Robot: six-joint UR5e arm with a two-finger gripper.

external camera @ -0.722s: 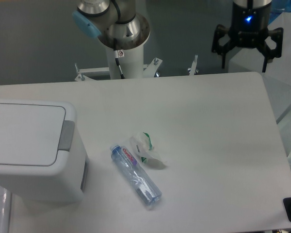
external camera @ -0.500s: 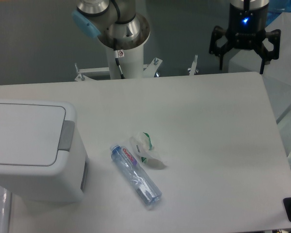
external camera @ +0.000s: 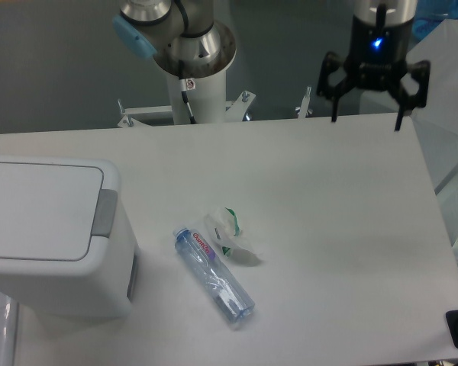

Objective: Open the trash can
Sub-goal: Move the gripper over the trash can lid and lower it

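At table's left: trash can (external camera: 49,232), lid shut.

You have the trash can (external camera: 49,232) at the table's (external camera: 328,213) left edge, bottle (external camera: 214,276) and wrapper (external camera: 233,238) touching at lower centre, gripper (external camera: 366,122) at upper right.

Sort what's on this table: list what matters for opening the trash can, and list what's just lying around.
Belongs to the job:
- trash can, lid shut
- its grey push tab
- pincer, open and empty, above the table's far edge

Just lying about:
- clear plastic bottle, on its side
- crumpled wrapper next to it
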